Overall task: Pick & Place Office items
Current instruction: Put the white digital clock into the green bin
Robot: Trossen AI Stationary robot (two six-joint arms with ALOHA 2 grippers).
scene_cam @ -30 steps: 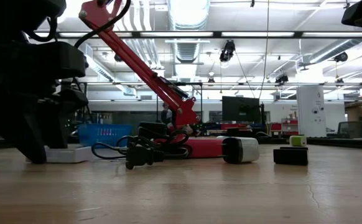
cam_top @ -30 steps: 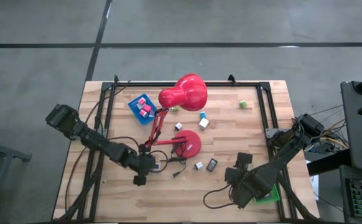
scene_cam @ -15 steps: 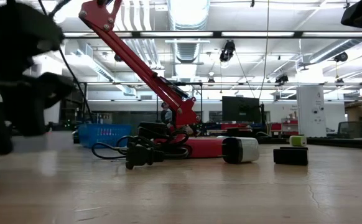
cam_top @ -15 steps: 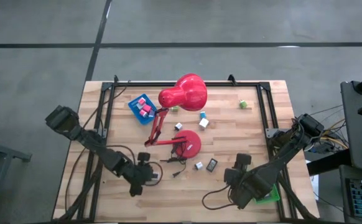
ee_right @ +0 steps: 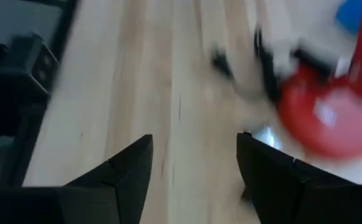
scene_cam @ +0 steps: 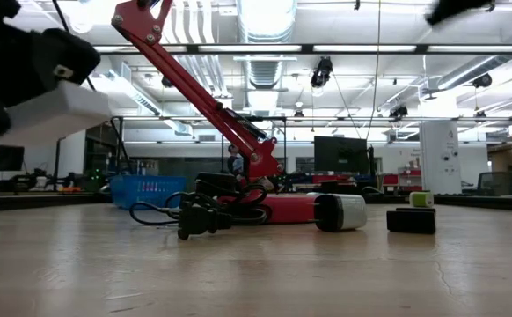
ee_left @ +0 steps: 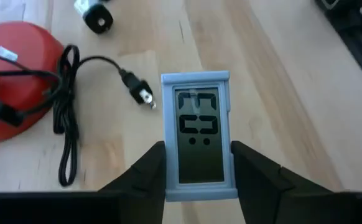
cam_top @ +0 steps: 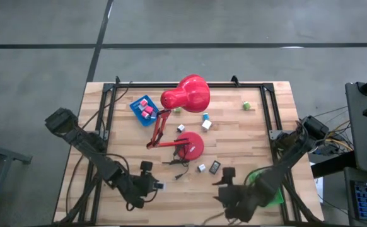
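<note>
A small grey-white display with an LCD screen [ee_left: 197,124] sits between the fingers of my left gripper [ee_left: 198,152], which is shut on it above the table's near left part [cam_top: 152,185]. In the low view the display [scene_cam: 49,113] hangs well above the wood. My right gripper [cam_top: 224,181] hovers open over the near middle of the table with nothing between its fingers [ee_right: 193,146]. Other office items lie on the wood: a dark flat rectangle [cam_top: 215,167], a white block [cam_top: 202,168], a green block [cam_top: 247,106] and pink blocks [cam_top: 147,110] in the blue tray [cam_top: 136,106]. My left gripper pinches the display by its two long sides, near the end closest to the wrist [ee_left: 168,177], between its two fingers. The fingers slant down and lie along the display, which juts forward past them. It is lifted clear of the table, screen up.
The red desk lamp [cam_top: 186,94] stands mid-table on its round base [cam_top: 190,146], with its black cord and plug [ee_left: 140,93] trailing on the wood near my left gripper. A green tray [cam_top: 268,189] lies at the near right, partly under my right arm.
My left gripper has gone up and toward the table's near edge, lifting the display clear of the wood beside the lamp's cord. My right gripper has moved toward the table's left and tipped up from pointing steeply down, uncovering more of the green tray.
</note>
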